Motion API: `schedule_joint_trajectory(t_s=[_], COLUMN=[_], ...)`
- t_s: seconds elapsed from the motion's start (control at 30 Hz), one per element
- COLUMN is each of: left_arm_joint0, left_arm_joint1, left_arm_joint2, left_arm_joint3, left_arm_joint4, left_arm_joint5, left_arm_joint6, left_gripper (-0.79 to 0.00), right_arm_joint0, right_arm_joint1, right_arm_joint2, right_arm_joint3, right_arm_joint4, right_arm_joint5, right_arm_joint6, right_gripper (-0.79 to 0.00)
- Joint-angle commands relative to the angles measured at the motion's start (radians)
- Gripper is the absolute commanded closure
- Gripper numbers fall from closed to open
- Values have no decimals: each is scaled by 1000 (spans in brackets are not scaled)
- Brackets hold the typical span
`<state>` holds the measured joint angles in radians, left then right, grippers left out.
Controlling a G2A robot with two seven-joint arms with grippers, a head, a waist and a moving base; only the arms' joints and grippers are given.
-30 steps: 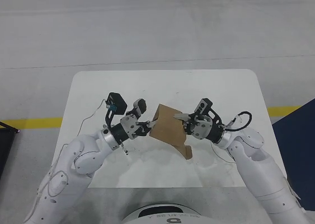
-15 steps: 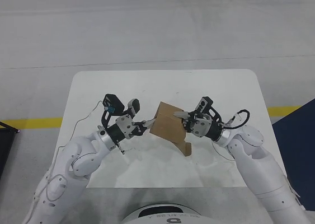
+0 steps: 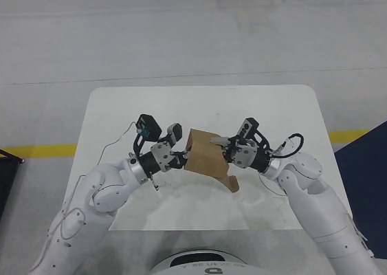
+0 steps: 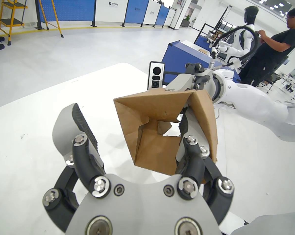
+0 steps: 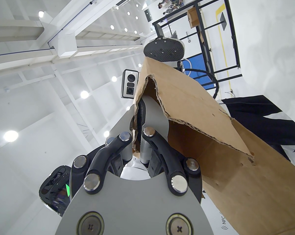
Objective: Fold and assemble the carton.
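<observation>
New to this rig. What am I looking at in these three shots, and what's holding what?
This is a two-armed robot working at a white table. The top view comes from a camera above the arms, looking down. The other two pictures come from a camera on each wrist, so each shows that arm's own gripper up close. Between the arms is a brown carton, partly folded, with one end open. The right gripper is pinched shut on an edge of the carton. The left gripper is open at the carton's open end: one finger sits close against the carton wall and the other stands well clear of it.
</observation>
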<state>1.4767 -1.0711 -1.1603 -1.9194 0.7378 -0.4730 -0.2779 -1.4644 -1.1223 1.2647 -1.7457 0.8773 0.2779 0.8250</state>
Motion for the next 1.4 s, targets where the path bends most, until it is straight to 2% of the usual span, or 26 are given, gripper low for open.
schedule_joint_trajectory(t_s=[0.0, 0.5, 0.57, 0.67, 0.93, 1.37], left_arm_joint0=[-2, 9, 8, 7, 7, 18], left_arm_joint1=[-2, -18, -19, -21, -22, -21], left_arm_joint2=[8, 57, 62, 64, 55, 25], left_arm_joint3=[-2, -25, -25, -24, -21, -30], left_arm_joint4=[28, 168, 168, 168, 171, 175], left_arm_joint5=[19, 154, 157, 153, 143, 144], left_arm_joint6=[10, 79, 80, 77, 68, 54], left_gripper=[-785, -785, -785, -686, -708, -693], right_arm_joint0=[-2, -6, -4, -3, -7, -10], right_arm_joint1=[0, 2, 2, 2, 3, 4], right_arm_joint2=[2, 11, 10, 9, 17, 21], right_arm_joint3=[0, -9, -7, -5, -9, -20], right_arm_joint4=[2, -9, -8, -7, -10, -23], right_arm_joint5=[-3, -16, -17, -19, -29, -27], right_arm_joint6=[-4, -32, -32, -33, -57, -76], right_gripper=[0, 0, 0, 0, 0, 0])
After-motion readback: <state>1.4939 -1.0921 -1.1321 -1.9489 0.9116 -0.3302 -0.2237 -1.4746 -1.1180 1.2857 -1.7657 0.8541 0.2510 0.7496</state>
